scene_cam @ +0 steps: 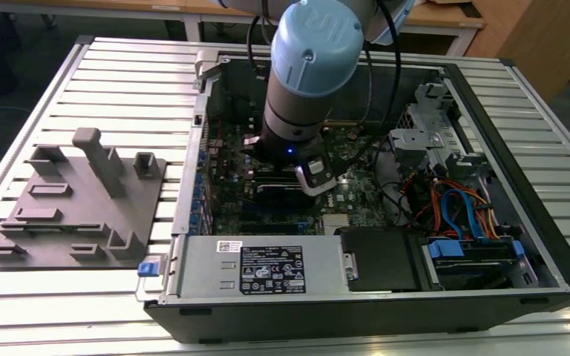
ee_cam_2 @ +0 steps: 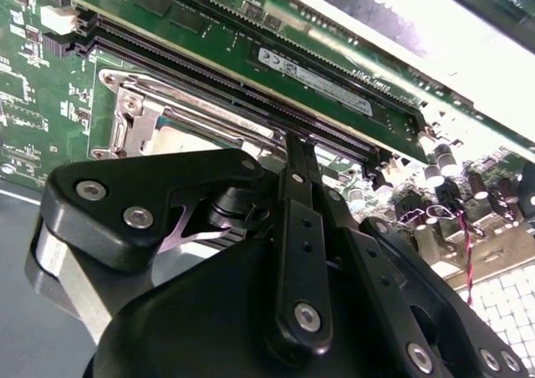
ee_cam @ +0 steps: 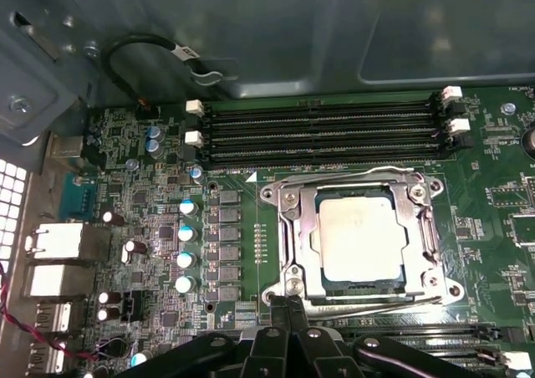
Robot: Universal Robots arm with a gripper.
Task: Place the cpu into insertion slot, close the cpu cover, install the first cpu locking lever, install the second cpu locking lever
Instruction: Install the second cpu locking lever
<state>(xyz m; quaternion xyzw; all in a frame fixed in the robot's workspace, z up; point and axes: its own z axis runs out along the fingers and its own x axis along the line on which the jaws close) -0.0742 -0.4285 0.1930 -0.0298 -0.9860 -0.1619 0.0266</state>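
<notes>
On my feed: grey fixture block (scene_cam: 72,204) sits at the worktop (scene_cam: 27,311) edge on the exterior view's left, open computer case (scene_cam: 522,245) beside it. Arm is down inside the case. In the first wrist view the cpu (ee_cam: 361,238) sits in the insertion slot (ee_cam: 415,271), cpu cover (ee_cam: 299,227) down around it. Claw (ee_cam: 288,298) fingers pressed together, tips at the cover's corner.

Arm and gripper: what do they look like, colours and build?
In the exterior view the arm is a thick round tube: pale blue joint cap on top, grey metal body, a dark band with a small blue light near the wrist. Black cables run down beside it. In both wrist views the gripper is matte black, built from flat linkage bars pinned with silver screws.
</notes>
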